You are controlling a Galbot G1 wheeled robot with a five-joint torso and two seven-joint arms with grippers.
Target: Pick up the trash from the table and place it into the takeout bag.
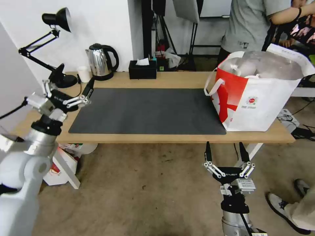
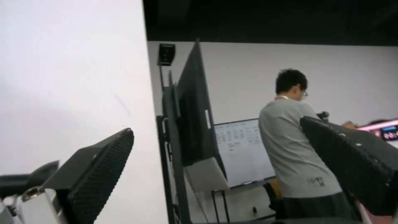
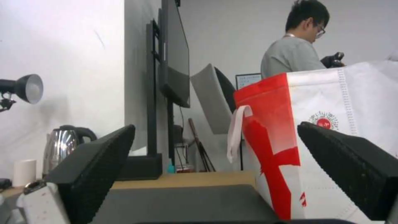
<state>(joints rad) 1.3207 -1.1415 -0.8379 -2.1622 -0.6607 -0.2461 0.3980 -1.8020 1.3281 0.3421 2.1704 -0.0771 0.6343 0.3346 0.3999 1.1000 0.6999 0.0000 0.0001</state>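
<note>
The takeout bag (image 1: 259,101), white and red with a foil lining, stands open on the right end of the table (image 1: 164,82), beside the dark grey mat (image 1: 147,109). The trash is hidden; inside the bag I make out only foil and pale shapes. My left gripper (image 1: 73,82) is open and raised over the table's left end, its fingers (image 2: 104,168) wide apart with nothing between them. My right gripper (image 1: 224,146) is held open above table height, just in front of the table's front edge, pointing up, left of the bag (image 3: 352,102) and empty.
A kettle (image 1: 100,62), a small white cup (image 1: 84,73), a black tissue box (image 1: 142,70) and a desk lamp (image 1: 55,19) line the back left. A person (image 1: 249,26) stands behind the bag. A shoe (image 1: 285,203) is on the floor near my right arm.
</note>
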